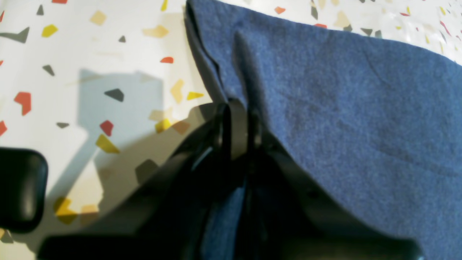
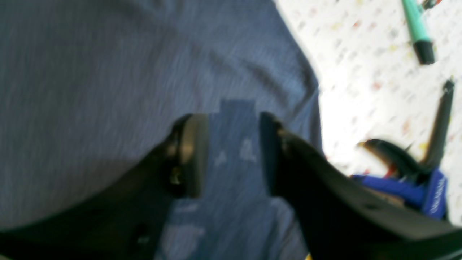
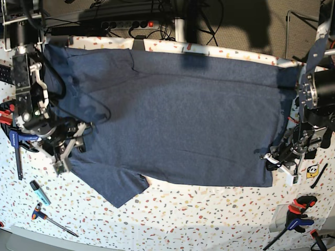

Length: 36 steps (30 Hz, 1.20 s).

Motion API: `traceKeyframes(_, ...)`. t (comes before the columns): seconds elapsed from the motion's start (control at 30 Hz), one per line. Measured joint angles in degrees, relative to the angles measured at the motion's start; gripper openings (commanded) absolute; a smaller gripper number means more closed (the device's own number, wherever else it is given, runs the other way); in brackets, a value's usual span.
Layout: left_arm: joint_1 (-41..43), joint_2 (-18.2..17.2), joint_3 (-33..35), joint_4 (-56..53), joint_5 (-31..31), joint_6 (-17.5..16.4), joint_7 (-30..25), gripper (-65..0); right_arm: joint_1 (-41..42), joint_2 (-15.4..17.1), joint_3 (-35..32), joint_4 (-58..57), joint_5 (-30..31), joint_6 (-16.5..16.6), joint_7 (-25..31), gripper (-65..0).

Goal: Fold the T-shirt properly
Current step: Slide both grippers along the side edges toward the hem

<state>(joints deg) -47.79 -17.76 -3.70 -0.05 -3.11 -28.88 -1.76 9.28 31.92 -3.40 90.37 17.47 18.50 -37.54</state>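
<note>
The navy-blue T-shirt (image 3: 178, 120) lies spread out, plain side up, across the speckled table, with one short sleeve pointing toward the front left. My left gripper (image 3: 273, 158) is at the shirt's right edge. In the left wrist view it (image 1: 238, 122) is shut on a pinched fold of the shirt's edge (image 1: 343, 108). My right gripper (image 3: 73, 144) is over the shirt's left part near the sleeve. In the right wrist view it (image 2: 231, 155) is open, and blue fabric (image 2: 108, 72) shows between and below the jaws.
A teal marker (image 3: 39, 192) and a red-handled tool (image 3: 39, 212) lie at the front left. A blue clamp (image 3: 13, 137) sits by the left edge and also shows in the right wrist view (image 2: 415, 187). Another clamp (image 3: 296, 217) is at the front right.
</note>
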Motion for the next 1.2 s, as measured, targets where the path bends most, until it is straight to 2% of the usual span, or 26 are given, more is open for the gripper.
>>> traceKeyframes(0.07,0.0,0.0,0.0,0.0,-0.11,0.0,0.02,-65.0,2.08,0.02,0.02,0.0,-1.03,0.04,0.2,-27.7)
traceKeyframes(0.17,-0.02,0.07,0.0,0.0,-0.17,0.02,0.07,-65.0,5.07,0.02,0.0,-1.42,-0.59,0.07,0.42,-27.7)
traceKeyframes(0.37,0.0,0.28,-0.02,0.0,-0.35,0.0,0.17,-65.0,16.92,-0.02,-2.71,-20.94,3.52,0.24,-1.18,-27.8)
traceKeyframes(0.43,-0.02,0.44,-0.02,0.0,-0.33,0.07,0.24,-65.0,22.62,-0.04,-4.39,-28.61,3.93,3.3,-3.02,-27.8)
traceKeyframes(0.53,-0.02,0.7,-0.02,0.0,-0.35,0.02,0.46,-65.0,31.95,-1.22,-6.78,-39.15,3.93,6.08,-4.92,-27.9)
traceKeyframes(0.67,0.35,1.05,-0.02,0.02,-0.63,0.02,0.39,-65.0,40.87,-4.0,-9.33,-53.09,3.98,8.39,-5.86,-27.9)
traceKeyframes(0.73,0.96,1.2,-0.02,0.04,-0.98,-0.02,0.11,-65.0,42.77,-5.77,-10.05,-59.63,3.19,9.14,-5.88,-27.9)
traceKeyframes(0.8,1.44,1.25,-0.07,0.09,-1.05,-0.04,-0.79,-65.0,43.5,-7.1,-10.16,-65.07,-0.96,9.75,-5.01,-27.9)
traceKeyframes(0.93,2.51,1.05,-0.07,0.37,-1.44,-0.11,-1.99,-65.0,43.5,-7.43,-10.14,-70.4,-9.27,9.66,2.58,-27.9)
traceKeyframes(1.07,3.04,0.9,-0.07,0.44,-2.01,-0.72,-2.67,-65.0,43.76,-7.26,-10.1,-72.3,-12.46,7.28,6.27,-28.0)
traceKeyframes(1.2,3.04,0.79,-0.07,0.44,-2.03,-0.7,-2.64,-65.0,43.67,-7.1,-10.1,-73.11,-12.83,7.28,6.69,-30.4)
